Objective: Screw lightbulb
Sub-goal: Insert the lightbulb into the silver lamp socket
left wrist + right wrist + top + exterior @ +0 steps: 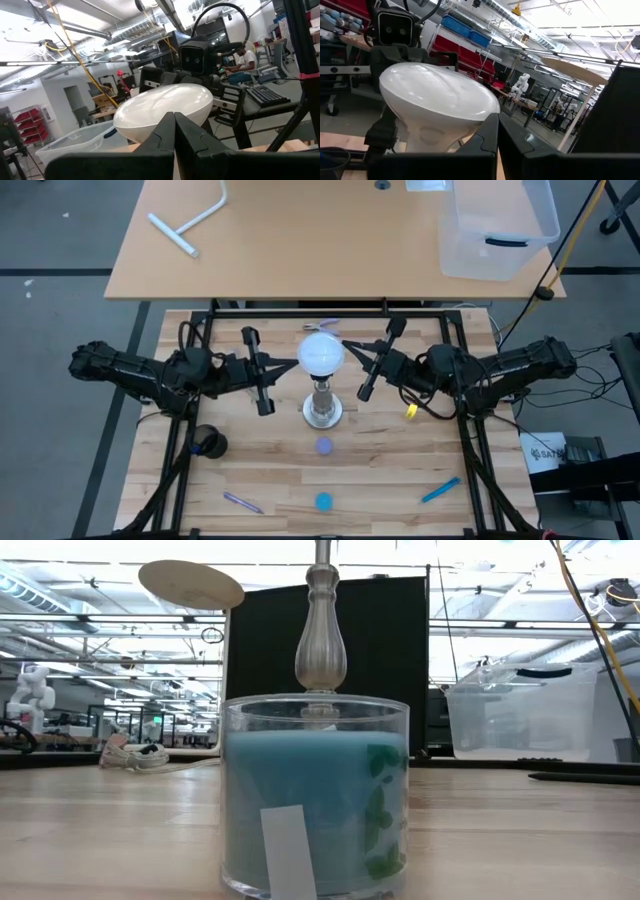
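The white frosted lightbulb (321, 355) stands upright on top of the silvery socket stand (322, 412) at the table's middle; its neck shows below the globe in the right wrist view, but its screw base is hidden. The stand's post (321, 635) shows in the low view. My left gripper (296, 364) is shut at the bulb's left side, and my right gripper (348, 352) is shut at its right side. The bulb also shows in the left wrist view (165, 110) and in the right wrist view (432, 97). My left gripper's shut fingertips (170, 125) lie level against the lower left side of the globe (150, 131), coming from the table's left. I cannot tell if they press it. My right gripper's shut fingertips (492, 127) lie level against the globe's lower right side (470, 125), coming from the table's right. I cannot tell if they press it.
A blue candle jar (315, 795) stands close before the low camera. On the table lie a black round object (207, 442), a purple disc (324, 446), a blue disc (323, 501), a purple pen (243, 502) and a blue pen (440, 490). A clear bin (497, 225) sits on the far table.
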Controlling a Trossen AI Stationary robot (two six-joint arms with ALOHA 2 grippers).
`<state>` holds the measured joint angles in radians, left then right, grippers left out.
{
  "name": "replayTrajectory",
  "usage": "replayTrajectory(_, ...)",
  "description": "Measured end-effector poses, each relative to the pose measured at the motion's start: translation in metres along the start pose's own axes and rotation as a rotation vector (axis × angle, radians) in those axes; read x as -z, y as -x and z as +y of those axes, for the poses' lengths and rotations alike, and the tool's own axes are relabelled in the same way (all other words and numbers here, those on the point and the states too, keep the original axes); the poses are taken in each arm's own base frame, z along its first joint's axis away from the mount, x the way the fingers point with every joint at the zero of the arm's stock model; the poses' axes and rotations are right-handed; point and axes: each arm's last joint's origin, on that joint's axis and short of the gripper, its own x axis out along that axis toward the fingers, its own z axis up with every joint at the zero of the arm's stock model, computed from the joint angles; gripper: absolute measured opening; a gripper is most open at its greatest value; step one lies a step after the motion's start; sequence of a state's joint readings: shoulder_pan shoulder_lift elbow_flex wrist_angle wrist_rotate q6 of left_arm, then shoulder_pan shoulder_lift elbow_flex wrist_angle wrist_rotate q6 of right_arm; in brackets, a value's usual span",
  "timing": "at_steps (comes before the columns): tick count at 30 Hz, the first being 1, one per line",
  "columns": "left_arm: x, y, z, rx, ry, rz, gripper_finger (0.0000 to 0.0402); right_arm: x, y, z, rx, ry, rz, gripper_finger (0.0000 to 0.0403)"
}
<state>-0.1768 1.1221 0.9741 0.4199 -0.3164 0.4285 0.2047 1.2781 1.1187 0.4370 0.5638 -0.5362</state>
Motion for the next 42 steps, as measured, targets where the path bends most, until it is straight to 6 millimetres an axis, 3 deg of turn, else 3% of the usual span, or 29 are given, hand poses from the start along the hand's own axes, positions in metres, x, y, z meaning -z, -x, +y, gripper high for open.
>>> replayTrajectory(42, 0.008, -0.004, 0.014, -0.065, 0.016, 0.041, 0.0000, -0.008, 0.011, 0.017, -0.031, -0.010, 0.010, 0.0000)
